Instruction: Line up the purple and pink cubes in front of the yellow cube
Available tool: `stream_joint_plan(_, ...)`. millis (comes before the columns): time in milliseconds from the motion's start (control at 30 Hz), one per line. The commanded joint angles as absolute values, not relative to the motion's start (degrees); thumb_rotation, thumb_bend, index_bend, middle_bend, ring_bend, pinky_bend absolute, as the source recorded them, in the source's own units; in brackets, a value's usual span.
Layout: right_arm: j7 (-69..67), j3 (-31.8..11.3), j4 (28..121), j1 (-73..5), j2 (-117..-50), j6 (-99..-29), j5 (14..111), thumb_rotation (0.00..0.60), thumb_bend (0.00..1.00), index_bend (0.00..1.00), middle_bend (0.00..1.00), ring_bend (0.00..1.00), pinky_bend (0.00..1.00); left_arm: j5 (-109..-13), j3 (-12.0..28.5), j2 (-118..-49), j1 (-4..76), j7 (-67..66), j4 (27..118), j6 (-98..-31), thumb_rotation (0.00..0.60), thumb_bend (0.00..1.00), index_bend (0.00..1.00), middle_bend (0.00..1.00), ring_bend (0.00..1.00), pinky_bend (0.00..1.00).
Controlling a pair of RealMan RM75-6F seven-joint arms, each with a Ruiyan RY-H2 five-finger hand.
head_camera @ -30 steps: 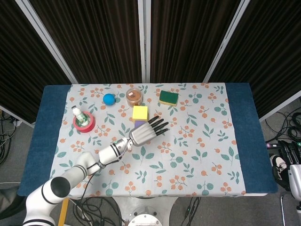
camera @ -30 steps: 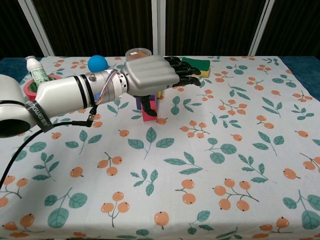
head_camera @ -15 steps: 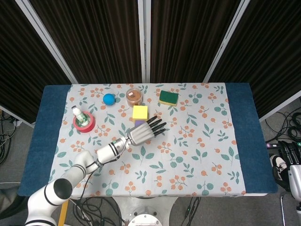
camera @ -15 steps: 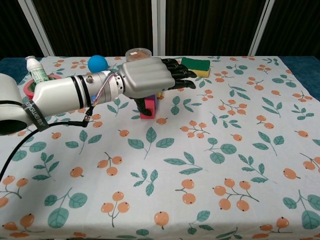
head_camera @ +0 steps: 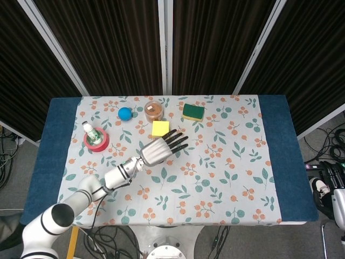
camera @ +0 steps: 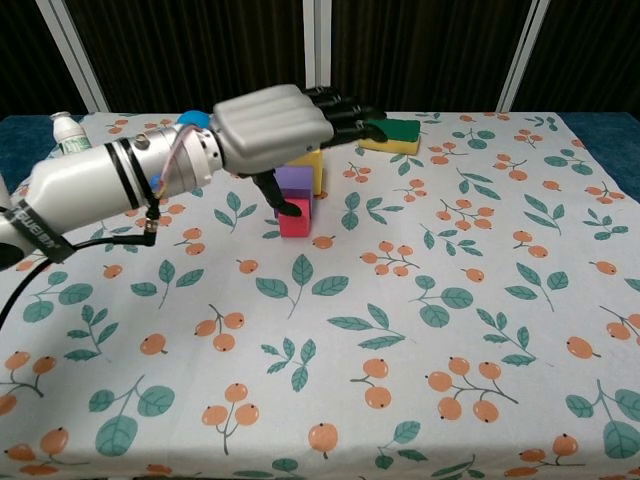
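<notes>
The three cubes sit in a row running near to far, a bit left of the table's middle: the yellow cube [camera: 308,166] is farthest, the purple cube [camera: 294,180] is right in front of it and touching, and the pink cube [camera: 294,218] is nearest, pressed up against the purple one. All three look like plain blocks, sitting flat and square on the floral tablecloth [camera: 450,300]. From the head view only the yellow one [head_camera: 159,128] shows properly, since the hand covers the other two.

The left hand [camera: 270,128] hangs above the cubes with its dark fingers [camera: 345,110] stretched out toward the far right and slightly apart, thumb pointing down near the pink cube, holding nothing.

Compared with half a second ago, the hand has lifted and pulled back left, so the purple cube is now uncovered in the chest view. The right hand is at the right edge of the head view.
</notes>
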State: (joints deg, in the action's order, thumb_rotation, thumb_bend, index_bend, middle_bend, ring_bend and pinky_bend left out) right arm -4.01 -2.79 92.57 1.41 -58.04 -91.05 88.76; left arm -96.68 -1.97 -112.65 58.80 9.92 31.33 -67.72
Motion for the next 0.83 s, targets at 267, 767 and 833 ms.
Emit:
stream_joint_plan(267,-7.84,-2.23,90.66,-0.28,-57.64,-87.97,89.60,0.600,0.36,0.01,0.07,0.00,0.10,-76.32,5.84,-79.90,39.46,0.98,75.21,-75.23,0.600,0.02,0.14,0.00,0.04,0.11)
stream_joint_plan(767,-10.87,-1.03,87.56,-3.15,-58.79,-86.21,94.06,0.600,0.37,0.01,0.05,0.00,0.08,-72.45,-1.15,-70.10,18.66,-3.79,92.43,-87.16,0.600,0.02,0.14,0.00,0.04,0.11)
stream_joint_plan(833,-11.26,-0.93,87.24,-3.38,-58.94,-86.04,94.16,0.600,0.37,0.01,0.05,0.00,0.07,-72.75,-1.79,-69.92,17.01,-4.84,93.60,-88.05,0.600,0.02,0.14,0.00,0.04,0.11)
